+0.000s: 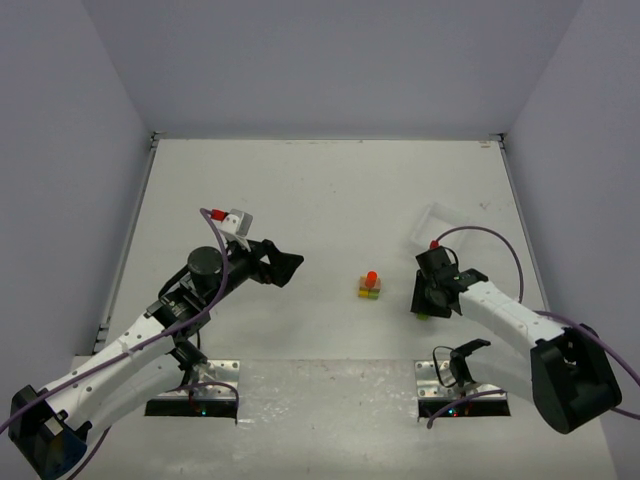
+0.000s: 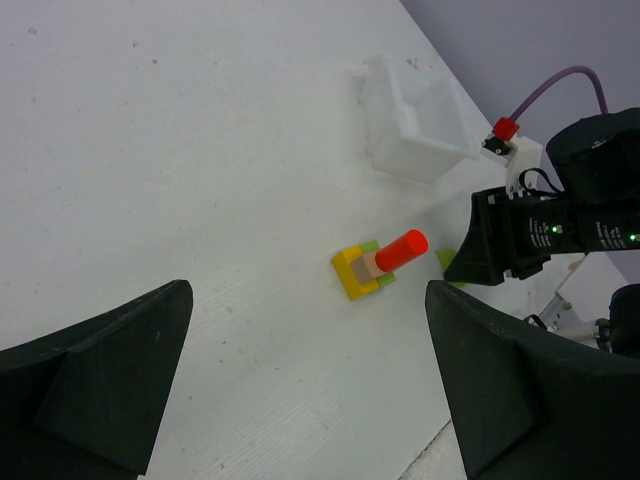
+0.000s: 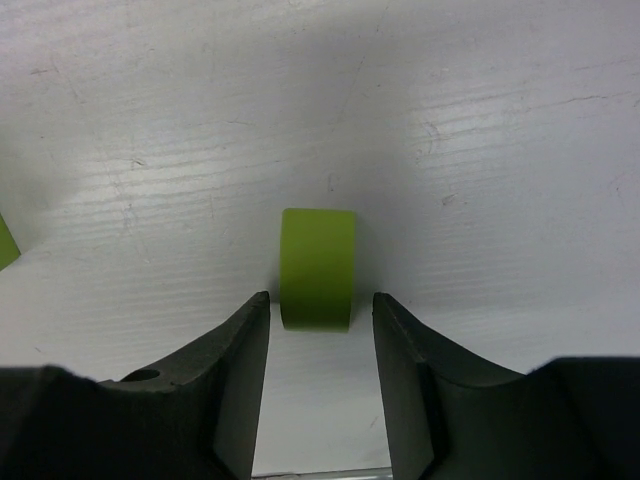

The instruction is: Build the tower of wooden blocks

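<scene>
At the right gripper [image 1: 431,296], just right of the tower [image 1: 370,287] and low over the table [image 1: 300,180]: jaws spread, pinching nothing. Straddles a lime green block [image 3: 318,268] with a thin gap on either flank, yet reaches only its near end with the very tips. First likely trouble: closing from here on so shallow a bite, then squirting the block forward, or letting it twist loose and drop on the way across. Cannot tell whether flat-sided or rounded; if rounded, may also roll away under an uneven squeeze. Barely inside the right wrist view: the tower's own green piece [image 3: 5,243], near enough to be nudged by any sideways correction. As for the tower: yellow and green base [image 2: 350,272], tan piece above it, a red-orange cylinder [image 2: 400,249] on top. Looks like a narrow crown with little room for another block. Second danger: knocking that cylinder off by coming in too low or from the side, or tipping the new block straight off by releasing off-centre. Well to the left of the tower: the left gripper [image 1: 288,266], fingers wide apart and empty, probably too far off to steady anything. Beyond the tower and to its right: a white tray [image 2: 415,125], seemingly outside the short carry.
</scene>
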`<state>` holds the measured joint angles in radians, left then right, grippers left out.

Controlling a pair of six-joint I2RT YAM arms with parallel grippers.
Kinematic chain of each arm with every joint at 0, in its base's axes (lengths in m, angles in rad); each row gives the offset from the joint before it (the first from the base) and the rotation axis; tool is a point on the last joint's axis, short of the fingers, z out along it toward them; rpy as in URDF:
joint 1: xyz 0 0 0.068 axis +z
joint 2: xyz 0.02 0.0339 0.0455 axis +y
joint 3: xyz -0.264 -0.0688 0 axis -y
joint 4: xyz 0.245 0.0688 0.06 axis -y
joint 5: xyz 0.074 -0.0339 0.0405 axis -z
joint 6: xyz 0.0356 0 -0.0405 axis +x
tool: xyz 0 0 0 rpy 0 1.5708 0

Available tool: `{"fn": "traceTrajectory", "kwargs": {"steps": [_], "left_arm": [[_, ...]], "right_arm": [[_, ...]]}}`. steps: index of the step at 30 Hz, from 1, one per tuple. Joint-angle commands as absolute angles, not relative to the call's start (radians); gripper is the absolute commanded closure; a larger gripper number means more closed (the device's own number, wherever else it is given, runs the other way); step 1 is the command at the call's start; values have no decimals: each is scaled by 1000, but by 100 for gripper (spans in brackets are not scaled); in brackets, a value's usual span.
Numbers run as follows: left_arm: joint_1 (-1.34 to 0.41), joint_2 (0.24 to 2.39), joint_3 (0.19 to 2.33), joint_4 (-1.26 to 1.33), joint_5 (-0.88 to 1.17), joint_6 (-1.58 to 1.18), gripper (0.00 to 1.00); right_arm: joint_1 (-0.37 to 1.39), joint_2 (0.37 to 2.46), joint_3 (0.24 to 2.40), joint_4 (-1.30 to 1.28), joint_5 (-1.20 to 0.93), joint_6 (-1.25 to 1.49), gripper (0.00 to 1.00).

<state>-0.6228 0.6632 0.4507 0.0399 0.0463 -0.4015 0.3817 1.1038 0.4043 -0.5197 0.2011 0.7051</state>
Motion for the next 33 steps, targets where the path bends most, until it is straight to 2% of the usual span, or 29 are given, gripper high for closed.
{"fn": "traceTrajectory", "kwargs": {"steps": [1,4,8,11,24,30,33], "left_arm": [[-618,657,476,67,52,-410,0],[-618,660,477,71,52,-410,0],[-618,664,477,72,53,-408,0],[-618,667,477,74,54,-408,0],[-618,693,483,61,27,-410,0],[-618,690,485,51,-35,-428,0],[-619,694,491,44,-34,-427,0]], "right_arm": [[379,1108,399,-483,224,716,58],[379,1100,398,-476,229,710,63],[379,1093,400,-479,241,704,78],[377,1088,408,-480,247,695,84],[379,966,578,-573,282,547,87],[379,977,748,-669,285,435,88],[379,1011,885,-688,194,327,88]]}}
